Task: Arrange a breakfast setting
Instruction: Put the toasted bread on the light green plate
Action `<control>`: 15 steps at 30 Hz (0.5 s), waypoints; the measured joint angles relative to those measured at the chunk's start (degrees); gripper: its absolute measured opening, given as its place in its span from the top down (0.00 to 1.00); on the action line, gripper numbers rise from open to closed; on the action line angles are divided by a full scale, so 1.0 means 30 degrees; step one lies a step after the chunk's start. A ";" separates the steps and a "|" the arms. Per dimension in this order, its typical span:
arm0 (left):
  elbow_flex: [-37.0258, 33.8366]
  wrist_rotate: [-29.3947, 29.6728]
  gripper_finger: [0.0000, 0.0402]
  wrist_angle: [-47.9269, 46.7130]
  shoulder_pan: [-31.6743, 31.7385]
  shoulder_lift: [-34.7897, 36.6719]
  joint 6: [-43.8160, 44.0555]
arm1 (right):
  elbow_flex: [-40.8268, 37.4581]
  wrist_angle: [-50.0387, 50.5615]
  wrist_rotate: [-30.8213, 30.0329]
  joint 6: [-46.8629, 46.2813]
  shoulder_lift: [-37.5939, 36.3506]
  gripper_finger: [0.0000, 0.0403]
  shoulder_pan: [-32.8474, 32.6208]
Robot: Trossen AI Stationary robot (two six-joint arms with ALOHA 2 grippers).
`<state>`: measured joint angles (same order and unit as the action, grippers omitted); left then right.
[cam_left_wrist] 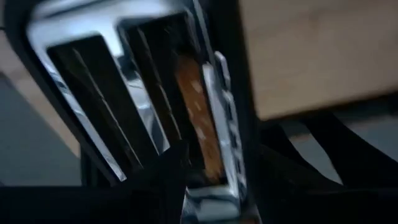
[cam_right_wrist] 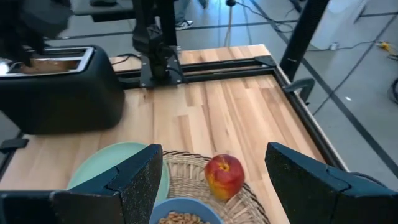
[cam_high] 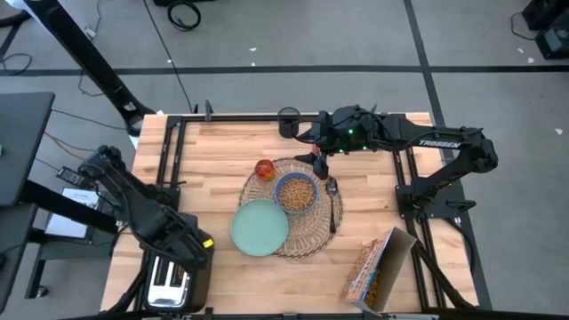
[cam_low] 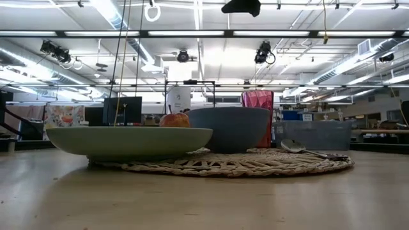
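The round wicker placemat (cam_high: 307, 233) lies mid-table. On it rest the pale teal plate (cam_high: 260, 228), the blue bowl (cam_high: 296, 192) filled with cereal, the red apple (cam_high: 265, 168) and the dark spoon (cam_high: 332, 203). The translucent red cup (cam_low: 257, 110) stands upright at the mat's far edge (cam_high: 319, 169). My right gripper (cam_high: 318, 156) hovers over the cup, fingers part open (cam_right_wrist: 214, 180); the cup is out of the right wrist view. The orange cereal box (cam_high: 376, 269) stands at the near right. My left gripper (cam_high: 184, 252) is over the silver toaster (cam_left_wrist: 149, 81).
The toaster (cam_high: 169, 284) sits at the table's near left corner with toast in one slot (cam_left_wrist: 196, 118). A dark round container (cam_high: 289, 122) stands at the far edge. Black frame rails (cam_high: 173, 151) run along the left and right sides.
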<state>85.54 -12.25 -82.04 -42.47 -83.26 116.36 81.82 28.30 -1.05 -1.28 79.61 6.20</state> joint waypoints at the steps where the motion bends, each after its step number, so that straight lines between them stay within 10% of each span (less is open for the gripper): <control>1: -0.0002 0.0000 0.60 -0.0332 0.0085 -0.0291 -0.0034 | 0.0000 0.0014 0.0179 0.0000 -0.0005 0.28 0.0000; 15: -0.0553 -0.0007 0.68 -0.0335 -0.0099 -0.0825 0.0478 | 0.0000 0.0572 0.1421 0.0000 -0.0041 0.28 -0.0022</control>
<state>83.88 -12.27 -83.05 -42.76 -85.73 117.80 81.82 30.02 3.22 -1.28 79.48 6.13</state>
